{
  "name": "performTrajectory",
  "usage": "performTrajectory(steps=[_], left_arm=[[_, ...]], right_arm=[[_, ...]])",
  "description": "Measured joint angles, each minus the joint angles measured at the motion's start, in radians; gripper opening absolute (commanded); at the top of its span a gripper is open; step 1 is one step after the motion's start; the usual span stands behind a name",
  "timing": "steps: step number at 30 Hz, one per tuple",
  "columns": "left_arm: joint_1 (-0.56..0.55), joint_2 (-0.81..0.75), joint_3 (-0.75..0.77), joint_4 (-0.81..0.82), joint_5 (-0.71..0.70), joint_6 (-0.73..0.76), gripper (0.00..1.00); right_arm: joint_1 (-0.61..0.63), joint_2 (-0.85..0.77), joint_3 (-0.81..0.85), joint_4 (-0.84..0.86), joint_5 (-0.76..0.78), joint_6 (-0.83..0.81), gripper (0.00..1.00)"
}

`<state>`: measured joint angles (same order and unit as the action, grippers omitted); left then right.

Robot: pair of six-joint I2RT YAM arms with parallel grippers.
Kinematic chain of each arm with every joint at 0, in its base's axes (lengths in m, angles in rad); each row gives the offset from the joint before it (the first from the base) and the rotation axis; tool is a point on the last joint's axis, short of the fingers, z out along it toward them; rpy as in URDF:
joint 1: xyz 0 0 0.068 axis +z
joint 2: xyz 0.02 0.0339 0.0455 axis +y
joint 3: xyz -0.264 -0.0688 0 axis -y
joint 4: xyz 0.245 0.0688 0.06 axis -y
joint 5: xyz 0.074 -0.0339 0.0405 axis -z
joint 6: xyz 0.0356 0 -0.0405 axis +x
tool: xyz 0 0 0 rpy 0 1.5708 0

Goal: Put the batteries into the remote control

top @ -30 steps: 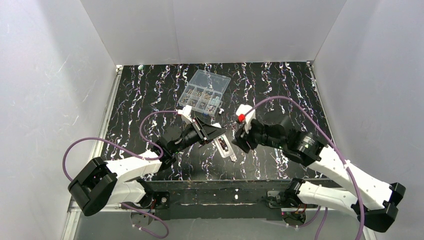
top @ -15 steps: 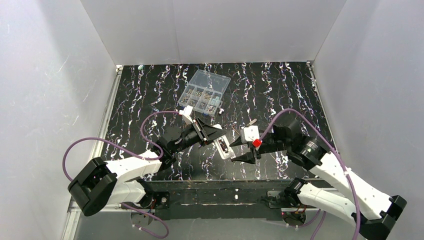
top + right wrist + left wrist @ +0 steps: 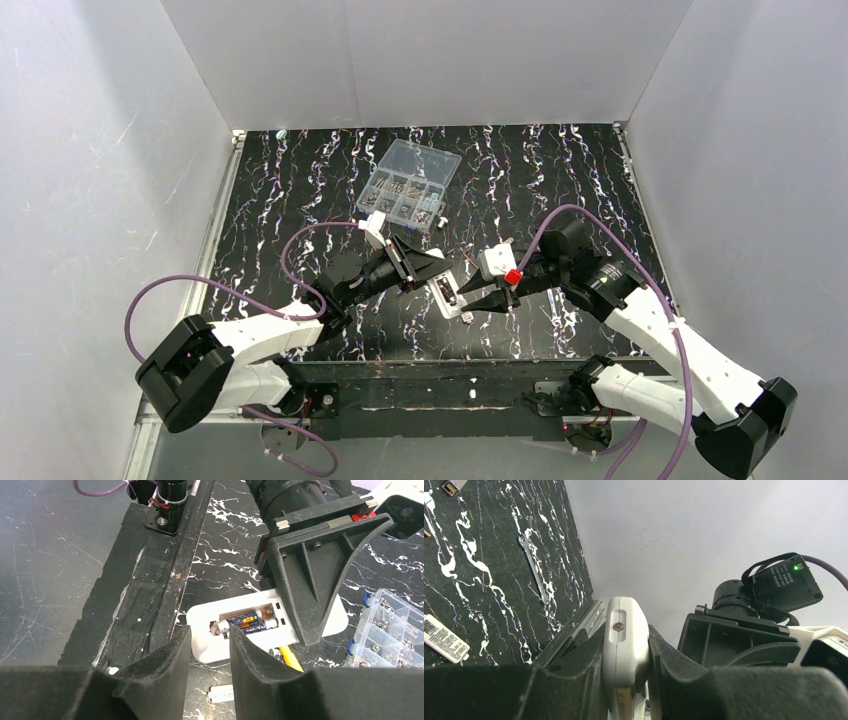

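The remote control (image 3: 240,642) is a white bar held above the table, its open battery compartment facing up. Two batteries (image 3: 247,620) lie in it side by side; the silver end of one pokes up at the near end. My left gripper (image 3: 432,268) is shut on the remote's far end, and its finger (image 3: 310,580) covers that part. The left wrist view shows the remote (image 3: 624,625) edge-on, pinched between the jaws of the left gripper (image 3: 625,645). My right gripper (image 3: 210,635) is open, its fingertips at the remote's near end with nothing between them. From above, the right gripper (image 3: 470,302) points left at the remote (image 3: 447,297).
A clear compartment box (image 3: 412,185) of small metal parts stands behind the arms. A yellow screwdriver (image 3: 291,658) lies under the remote. A small white labelled piece (image 3: 221,694) lies on the black marbled table (image 3: 300,190). A flat metal spanner (image 3: 535,570) lies near the wall.
My right gripper has swung left and down to the remote's near end, and its jaws have narrowed. The left gripper and the remote have stayed put.
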<state>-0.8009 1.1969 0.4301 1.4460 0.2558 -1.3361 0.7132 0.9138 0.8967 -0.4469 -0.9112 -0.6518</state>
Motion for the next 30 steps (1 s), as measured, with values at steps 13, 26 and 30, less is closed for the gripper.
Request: performTrajectory(steps=[13, 26, 30], left_arm=[[0.000, 0.000, 0.000, 0.000, 0.002, 0.000, 0.00], [0.000, 0.000, 0.000, 0.000, 0.003, 0.000, 0.00], [0.000, 0.000, 0.000, 0.000, 0.003, 0.001, 0.00]], right_arm=[[0.000, 0.068, 0.003, 0.010, -0.029, -0.006, 0.29], [0.000, 0.119, 0.017, 0.030, -0.006, 0.002, 0.22], [0.000, 0.130, 0.024, 0.031, -0.005, 0.015, 0.22]])
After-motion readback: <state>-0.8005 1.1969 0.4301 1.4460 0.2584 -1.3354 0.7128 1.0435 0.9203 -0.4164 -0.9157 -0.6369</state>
